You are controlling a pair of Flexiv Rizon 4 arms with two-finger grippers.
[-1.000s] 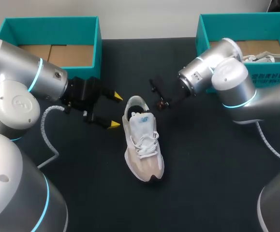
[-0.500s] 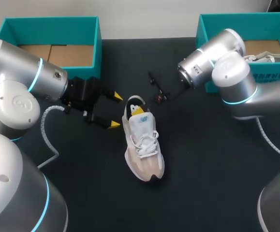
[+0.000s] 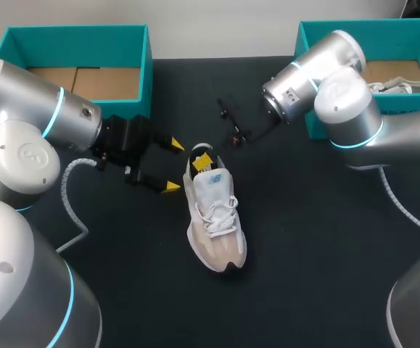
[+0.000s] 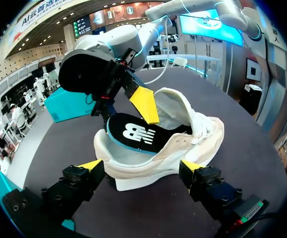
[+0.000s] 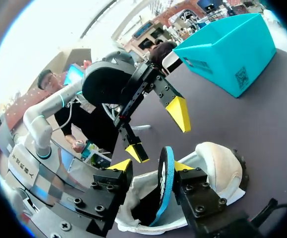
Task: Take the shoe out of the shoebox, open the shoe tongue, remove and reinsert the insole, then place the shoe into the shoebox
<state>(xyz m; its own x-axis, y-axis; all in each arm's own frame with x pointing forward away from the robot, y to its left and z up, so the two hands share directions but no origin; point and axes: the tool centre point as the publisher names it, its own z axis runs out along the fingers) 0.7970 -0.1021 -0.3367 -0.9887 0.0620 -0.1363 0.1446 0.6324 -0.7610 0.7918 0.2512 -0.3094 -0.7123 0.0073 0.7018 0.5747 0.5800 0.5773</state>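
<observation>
A white and beige shoe point(image 3: 213, 214) lies on the black table, toe toward me. Its black insole point(image 3: 198, 152) with a teal edge sticks up out of the heel opening. My right gripper point(image 3: 202, 161) is at that opening. In the right wrist view the insole point(image 5: 164, 181) stands on edge between the right gripper's point(image 5: 151, 166) fingers, against one and clear of the other, so it is open. My left gripper point(image 3: 170, 165) is wide open just left of the heel. In the left wrist view the shoe point(image 4: 183, 144) and insole point(image 4: 133, 133) lie just ahead of the left gripper point(image 4: 142, 166).
A teal shoebox point(image 3: 146, 65) with a cardboard floor stands at the back left. A second teal box point(image 3: 304, 51) at the back right holds another shoe point(image 3: 394, 85). The right arm's cables hang over the table behind the shoe.
The right gripper's fingers have spread apart around the insole, and its yellow tips now show at the heel. The right wrist has shifted slightly back. The left arm has not moved.
</observation>
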